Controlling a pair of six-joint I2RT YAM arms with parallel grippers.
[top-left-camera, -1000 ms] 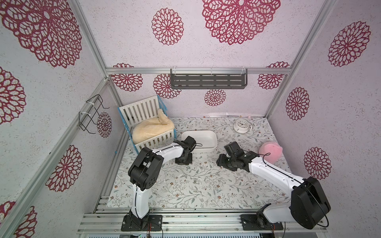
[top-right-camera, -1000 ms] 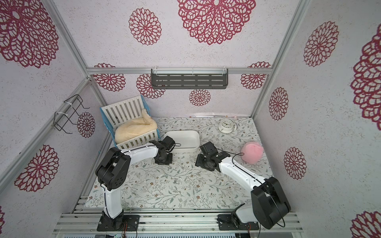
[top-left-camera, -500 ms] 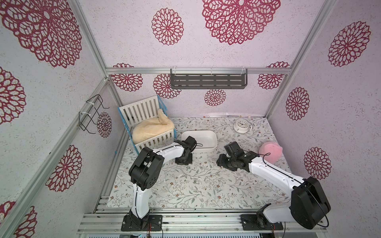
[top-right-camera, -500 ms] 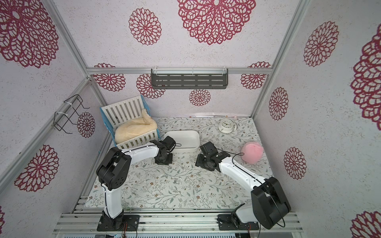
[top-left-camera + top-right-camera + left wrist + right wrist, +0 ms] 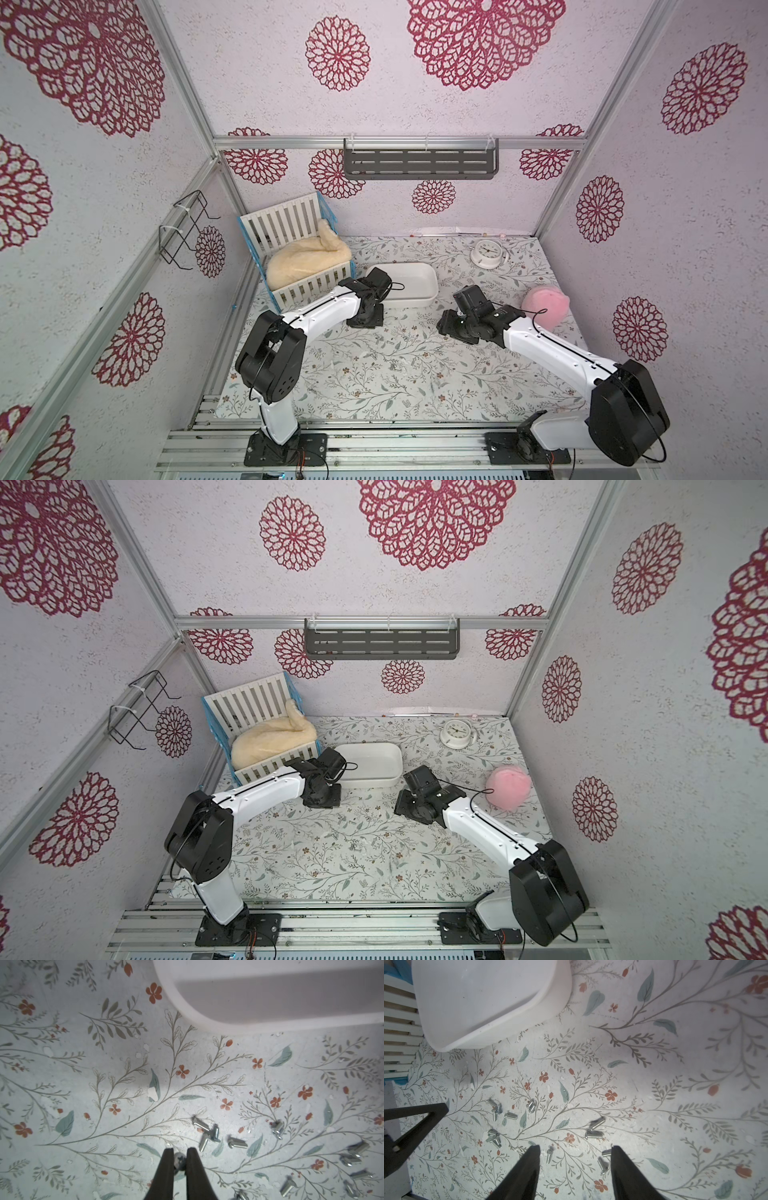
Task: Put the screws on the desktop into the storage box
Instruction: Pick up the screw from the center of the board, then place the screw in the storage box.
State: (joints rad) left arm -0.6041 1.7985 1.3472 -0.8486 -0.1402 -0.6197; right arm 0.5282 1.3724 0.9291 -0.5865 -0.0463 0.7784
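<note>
**One screw (image 5: 179, 1162) pinched by left gripper (image 5: 180, 1150)**

Jaws squeezed tight on it, just short of the storage box (image 5: 207, 1022); right gripper (image 5: 575, 1148) gapes empty above loose screws (image 5: 593, 1136) littering the desktop (image 5: 654, 1084) near that box

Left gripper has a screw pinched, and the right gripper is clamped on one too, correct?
Only half right. The left gripper does pinch a screw, but the right gripper is not clamped on anything. The right wrist view shows its jaws standing wide apart over the desktop, with loose screws lying on it ungripped.
</note>
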